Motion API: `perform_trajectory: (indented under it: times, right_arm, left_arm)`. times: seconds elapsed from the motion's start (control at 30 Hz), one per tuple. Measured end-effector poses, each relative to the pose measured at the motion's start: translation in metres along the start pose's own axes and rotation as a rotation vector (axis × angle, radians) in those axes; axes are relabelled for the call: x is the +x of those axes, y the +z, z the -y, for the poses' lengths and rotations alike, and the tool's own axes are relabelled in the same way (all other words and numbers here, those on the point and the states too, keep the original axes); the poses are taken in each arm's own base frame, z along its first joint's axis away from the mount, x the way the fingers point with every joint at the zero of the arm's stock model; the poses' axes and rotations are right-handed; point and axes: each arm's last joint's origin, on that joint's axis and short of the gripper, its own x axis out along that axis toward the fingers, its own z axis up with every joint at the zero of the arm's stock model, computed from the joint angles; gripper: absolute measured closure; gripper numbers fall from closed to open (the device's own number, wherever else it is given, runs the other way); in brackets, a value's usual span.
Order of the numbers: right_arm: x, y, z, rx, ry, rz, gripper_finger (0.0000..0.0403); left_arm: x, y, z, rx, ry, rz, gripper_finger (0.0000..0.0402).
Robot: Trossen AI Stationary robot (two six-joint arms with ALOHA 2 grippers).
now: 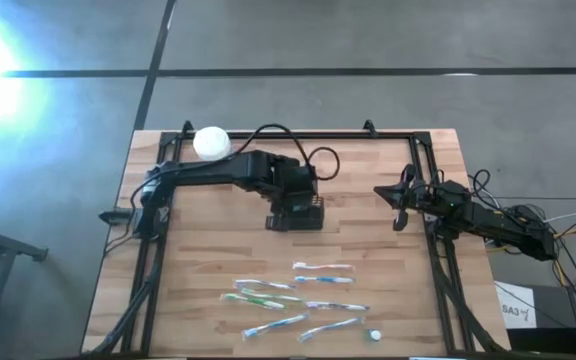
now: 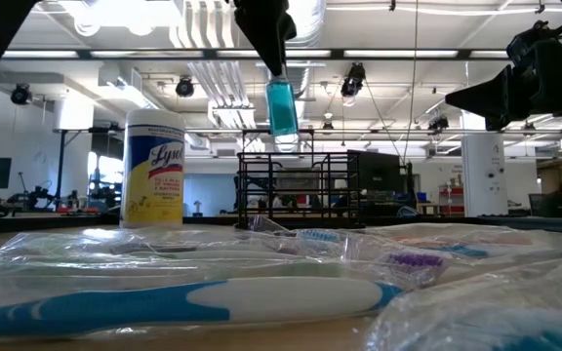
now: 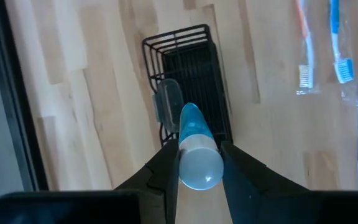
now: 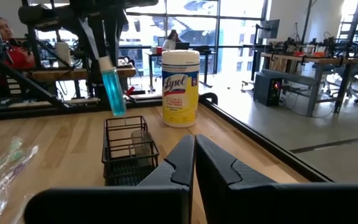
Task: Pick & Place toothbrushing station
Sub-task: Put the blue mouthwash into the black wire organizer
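The toothbrushing station, a small black wire-mesh caddy [image 1: 298, 212], stands on its base at the middle of the wooden table, with a clear cup [image 4: 140, 144] inside it. My left gripper [image 3: 199, 146] hovers above the caddy [image 3: 188, 68], shut on a blue tube [image 2: 282, 105] with a white cap. The tube's lower end hangs just above the caddy's rim [image 2: 296, 156]. My right gripper [image 4: 194, 155] is shut on nothing and waits level at the table's right edge [image 1: 398, 200]. My left gripper pinches the blue tube's white-capped top end [image 3: 199, 165] between its two fingers [image 3: 168, 163]. The fingers come from above, slanting down. The tube hangs below them, blue end down and a little tilted [image 4: 113, 93], clear of the caddy and the table.
A white-lidded jar with a yellow label [image 2: 154, 168] stands at the far left of the table [image 1: 211, 142]. Several wrapped toothbrushes [image 1: 298, 295] lie toward the near edge, and a small white cap [image 1: 374, 334] lies beside them. Black frame rails [image 1: 428, 250] run along the table's sides.
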Motion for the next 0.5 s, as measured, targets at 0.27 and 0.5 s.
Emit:
perform_trajectory:
  times: [0.27, 0.5]
  right_arm:
    - [0.0, 0.0, 0.0, -0.006, -0.001, 0.001, 0.039]
    - [0.0, 0.0, 0.0, -0.006, 0.0, 0.001, 0.039]
  left_arm:
    - [0.019, 0.005, 0.002, 0.025, -0.011, -0.029, 0.0305]
    - [0.028, 0.008, 0.003, 0.036, -0.034, -0.038, 0.0305]
